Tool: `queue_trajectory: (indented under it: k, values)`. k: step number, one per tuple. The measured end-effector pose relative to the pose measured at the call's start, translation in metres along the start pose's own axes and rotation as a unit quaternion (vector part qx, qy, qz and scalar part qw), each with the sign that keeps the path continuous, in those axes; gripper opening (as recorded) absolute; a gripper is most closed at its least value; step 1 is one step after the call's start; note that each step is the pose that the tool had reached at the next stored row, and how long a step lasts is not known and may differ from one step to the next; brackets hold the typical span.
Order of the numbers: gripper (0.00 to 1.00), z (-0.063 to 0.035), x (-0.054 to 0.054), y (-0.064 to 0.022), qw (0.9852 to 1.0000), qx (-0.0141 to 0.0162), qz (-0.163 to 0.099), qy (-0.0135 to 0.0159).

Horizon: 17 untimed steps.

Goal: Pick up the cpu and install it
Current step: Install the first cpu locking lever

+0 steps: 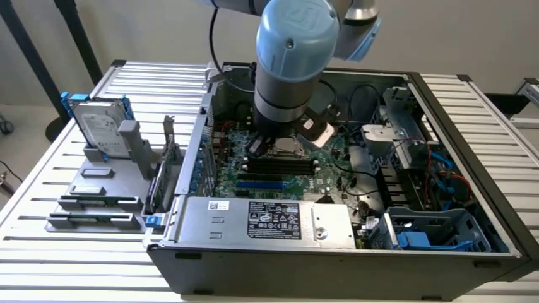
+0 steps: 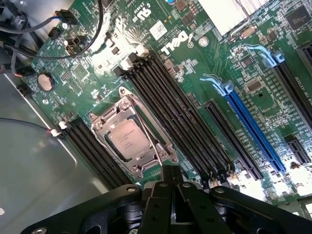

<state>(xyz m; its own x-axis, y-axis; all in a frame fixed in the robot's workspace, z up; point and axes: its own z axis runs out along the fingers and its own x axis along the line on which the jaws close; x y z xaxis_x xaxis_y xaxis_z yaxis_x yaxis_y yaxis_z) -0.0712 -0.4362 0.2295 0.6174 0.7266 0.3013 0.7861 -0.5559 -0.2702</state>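
So the cpu (image 2: 127, 139), flat square with a matte silver lid, sits inside the steel socket frame (image 2: 131, 134) on the green motherboard (image 2: 87, 78); black fingers (image 2: 171, 187) pressed together, empty, just beside that frame.

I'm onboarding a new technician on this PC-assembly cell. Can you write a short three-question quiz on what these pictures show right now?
1. True or false: the cpu lies in its socket on the motherboard.
2. The gripper is: A) open and empty, B) shut with nothing between its fingers, C) shut on a memory stick.
3. Fill in: outside the computer case, on the exterior view's left, the hard drive stands upright in a ____ frame.

Key
1. True; it sits inside the metal socket frame.
2. B; it is just above the board beside the socket.
3. Blue.
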Motion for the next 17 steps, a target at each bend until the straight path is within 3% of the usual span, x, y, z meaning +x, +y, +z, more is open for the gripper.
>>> queue_trajectory:
  k: [9, 17]
  values:
    - [0.11, 0.0166, -0.009, -0.0058, 1.0, 0.0, 0.0, 0.0]
    - [0.11, 0.0299, -0.012, -0.004, 1.0, 0.0, 0.0, 0.0]
